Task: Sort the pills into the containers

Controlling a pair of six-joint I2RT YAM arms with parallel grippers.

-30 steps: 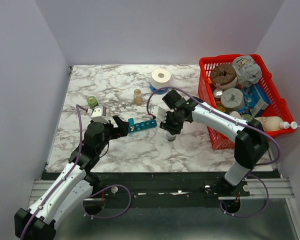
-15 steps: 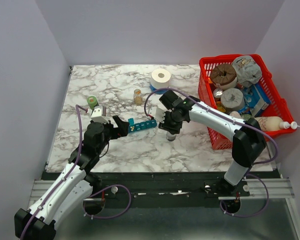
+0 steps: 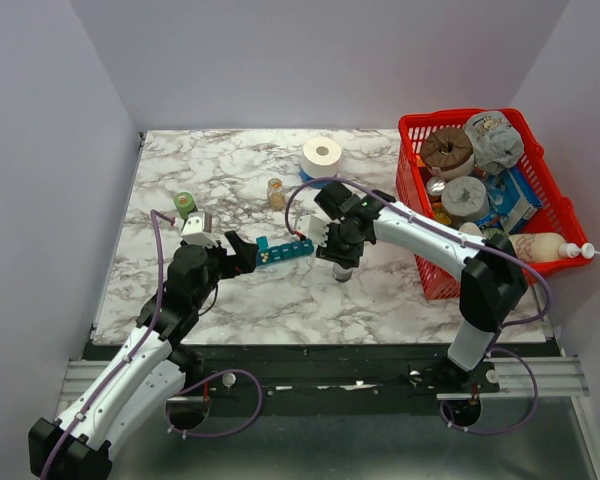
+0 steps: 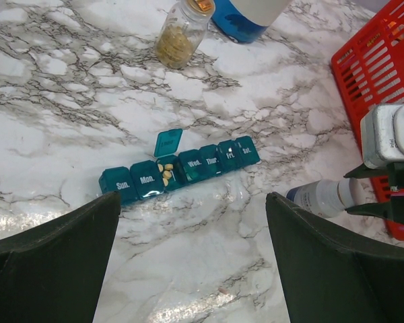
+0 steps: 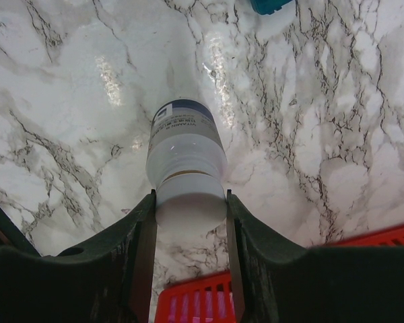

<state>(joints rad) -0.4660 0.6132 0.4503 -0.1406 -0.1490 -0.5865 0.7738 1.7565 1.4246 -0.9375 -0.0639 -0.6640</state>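
The organizer [image 4: 178, 169] lay on the tabletop [image 4: 67, 101], long axis left-right, pills [image 4: 165, 173] in its open third compartment. The left tool [image 3: 245, 252], wide, stood at its left end; the right tool [image 5: 190, 202] gripped a bottle [image 5: 186, 145] beside its right end.

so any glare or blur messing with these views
Left wrist: glare patches on the marble table near the pill organizer, whose day labels are readable; its own fingers are featureless dark. Right wrist: bright streaks above the white bottle. Top external: even, sharp.
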